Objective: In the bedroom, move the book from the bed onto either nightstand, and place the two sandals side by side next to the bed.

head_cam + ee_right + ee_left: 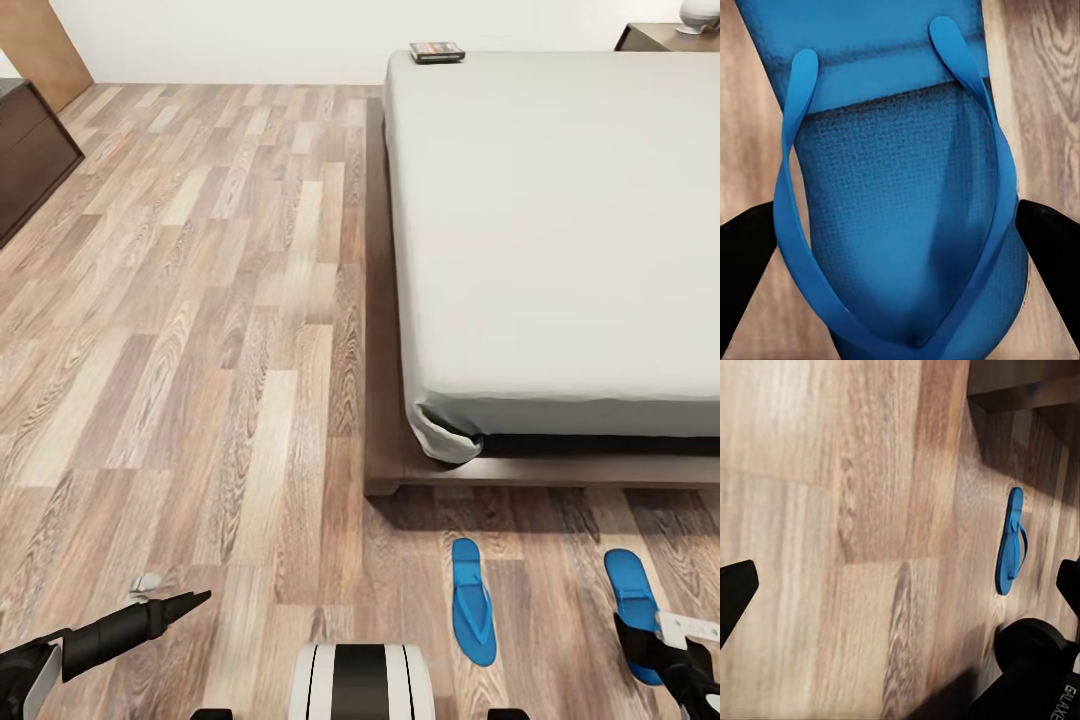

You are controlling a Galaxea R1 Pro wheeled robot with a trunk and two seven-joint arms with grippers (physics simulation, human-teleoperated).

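Two bright blue flat flip-flops on grey-brown wood-plank floor (200, 330) at the near end of a large low bed (560, 230) with pale grey mattress and dark wooden platform: left sandal (472, 602) lying free, right sandal (630, 598) well apart from it. Right gripper (900, 251) poised over the right sandal, black fingers (1054, 244) spread wide on either side. Left gripper (175, 605) low over bare floor, released. Small dark paperback book (437, 51) at the bed's far left corner. Dark brown nightstand (660, 38) at far right.
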